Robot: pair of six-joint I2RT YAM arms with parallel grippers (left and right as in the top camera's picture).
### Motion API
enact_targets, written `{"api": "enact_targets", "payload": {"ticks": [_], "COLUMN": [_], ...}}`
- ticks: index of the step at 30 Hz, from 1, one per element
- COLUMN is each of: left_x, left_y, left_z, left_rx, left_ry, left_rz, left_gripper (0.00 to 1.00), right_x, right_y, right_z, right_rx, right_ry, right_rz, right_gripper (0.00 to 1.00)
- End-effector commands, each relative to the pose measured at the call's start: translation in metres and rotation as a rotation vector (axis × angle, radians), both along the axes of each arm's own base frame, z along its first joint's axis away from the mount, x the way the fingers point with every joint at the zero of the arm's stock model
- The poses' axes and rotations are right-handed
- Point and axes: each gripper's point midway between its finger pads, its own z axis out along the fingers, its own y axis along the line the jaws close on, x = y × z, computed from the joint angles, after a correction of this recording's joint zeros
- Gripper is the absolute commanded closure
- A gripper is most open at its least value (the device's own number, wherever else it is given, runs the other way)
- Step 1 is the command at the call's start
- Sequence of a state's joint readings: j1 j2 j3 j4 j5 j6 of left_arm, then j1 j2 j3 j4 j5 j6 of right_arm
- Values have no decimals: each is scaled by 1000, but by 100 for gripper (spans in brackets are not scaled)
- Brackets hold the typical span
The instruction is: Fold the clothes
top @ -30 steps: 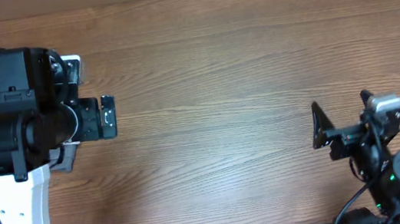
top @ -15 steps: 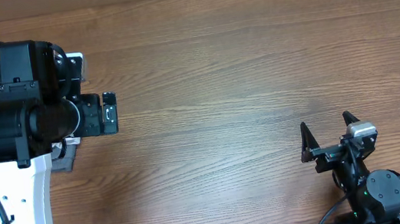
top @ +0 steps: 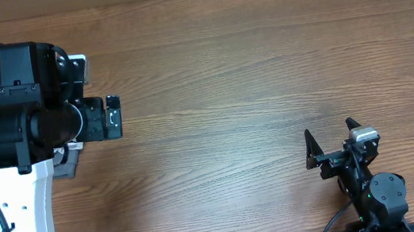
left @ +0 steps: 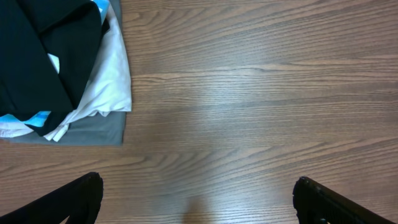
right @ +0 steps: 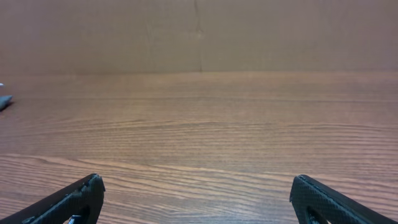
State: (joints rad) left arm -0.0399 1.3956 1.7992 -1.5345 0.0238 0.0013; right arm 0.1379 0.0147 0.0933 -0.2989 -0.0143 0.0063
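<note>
Left wrist view: black shirt [left: 37, 56] lies crumpled atop the garment pile [left: 112, 81] at ten o'clock, unfolded. Left tool [left: 196, 186], fingers spread and empty, hovers beside it, apparently for pickup. Right tool [top: 329, 133], spread and empty, sits clear at five o'clock.

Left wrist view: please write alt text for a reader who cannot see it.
A black garment lies on a white garment and a grey garment, top left, on a wooden table. The left gripper hangs open over bare wood, empty.

No readable text, label, brand, number or sign in any of the three views.
</note>
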Motion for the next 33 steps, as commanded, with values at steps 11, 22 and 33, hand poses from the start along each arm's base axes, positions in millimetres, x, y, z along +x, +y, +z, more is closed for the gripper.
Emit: {"api": "enact_targets", "payload": {"ticks": [11, 22, 33], "left_x": [2, 0, 43], "left_y": [0, -3, -11], "left_z": [2, 5, 90], "left_rx": [1, -1, -37], "left_ry": [-7, -18, -607], "left_rz": [9, 1, -42], "left_gripper": [0, 0, 0], "right_x": [0, 0, 0], "right_y": [0, 0, 0], "right_z": [3, 3, 3], "right_rx": [0, 0, 0], "right_ry": [-18, -18, -18], "right_rz": [1, 1, 1], "right_gripper": [0, 0, 0]}}
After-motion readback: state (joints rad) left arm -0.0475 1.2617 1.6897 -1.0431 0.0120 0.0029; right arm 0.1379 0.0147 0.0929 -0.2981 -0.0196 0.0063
